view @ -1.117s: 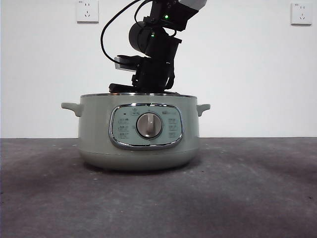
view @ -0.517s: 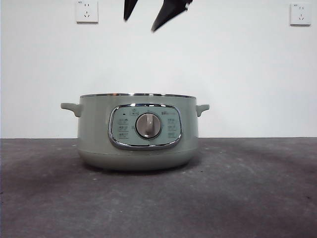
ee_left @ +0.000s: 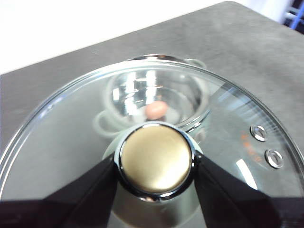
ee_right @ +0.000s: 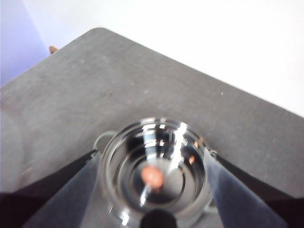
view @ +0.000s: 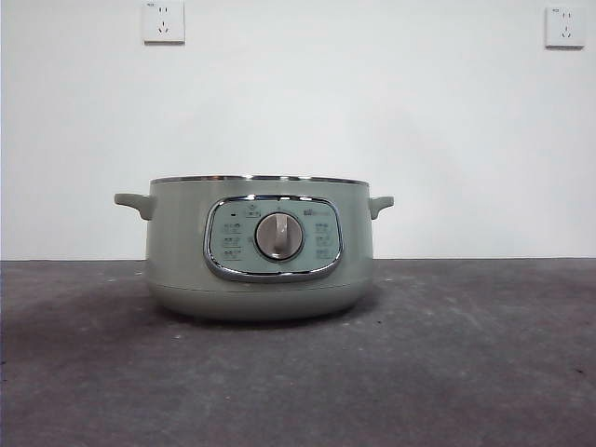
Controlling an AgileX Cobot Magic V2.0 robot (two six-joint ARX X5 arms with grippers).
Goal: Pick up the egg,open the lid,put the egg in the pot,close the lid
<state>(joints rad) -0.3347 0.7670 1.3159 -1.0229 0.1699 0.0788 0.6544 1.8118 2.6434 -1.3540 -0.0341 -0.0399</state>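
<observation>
Front view: the pot (view: 260, 250), pale sage green with two small side handles and a chrome-framed panel with a silver dial (view: 279, 236), stands uncovered on the dark grey table (view: 484, 363); neither arm shows here, and two wall sockets (view: 164, 20) sit high on the white wall behind. Left wrist view: the left gripper (ee_left: 155, 167) is clamped on the knob (ee_left: 155, 158) of the glass lid (ee_left: 61, 133), one black jaw on each side of it. Through the glass, beyond the knob, the small brown-orange egg (ee_left: 156, 109) lies inside the pot below. Right wrist view: the right gripper (ee_right: 154, 190) hangs above the open pot (ee_right: 114, 190), jaws spread wide to either side of its rim, the egg (ee_right: 152, 176) on the shiny floor between them. Bare table surrounds the pot out to its edges.
</observation>
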